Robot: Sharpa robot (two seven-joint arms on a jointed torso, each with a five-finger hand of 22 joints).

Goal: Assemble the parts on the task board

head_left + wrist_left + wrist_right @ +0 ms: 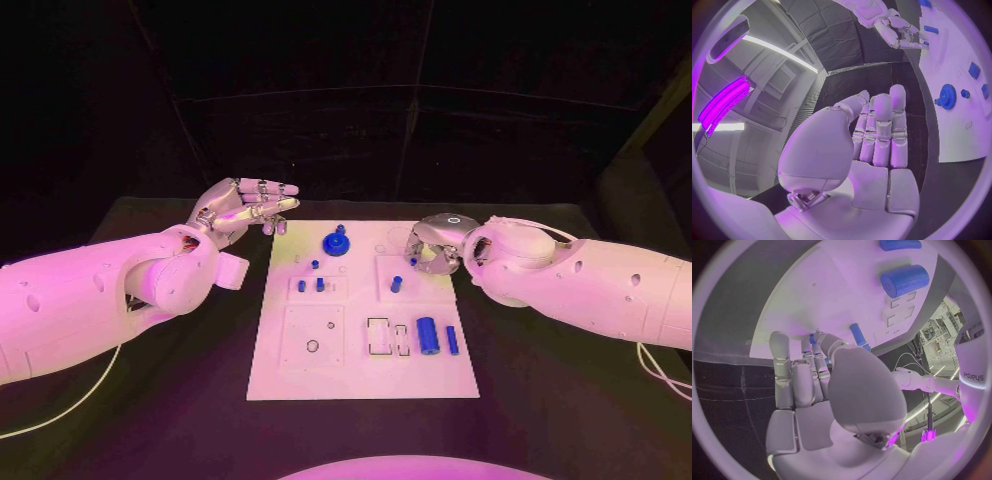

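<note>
The white task board (361, 375) lies mid-table. My left hand (245, 208) is raised past its far left corner, fingers straight, and holds nothing. My right hand (437, 245) bends down over the far right of the board, fingertips (820, 337) part open near a small blue peg (413, 262) (812, 338). A second blue peg (395, 285) (857, 335) stands just beside it. A blue gear (336, 243) (947, 96) sits near the far edge.
Two short blue pegs (302, 285) (319, 284) stand left of centre. A thick blue cylinder (427, 335) (904, 280) and a slim blue rod (451, 340) lie at the near right, beside rectangular slots (378, 335). A small ring (313, 346) lies near left. Black table (144, 420) surrounds the board.
</note>
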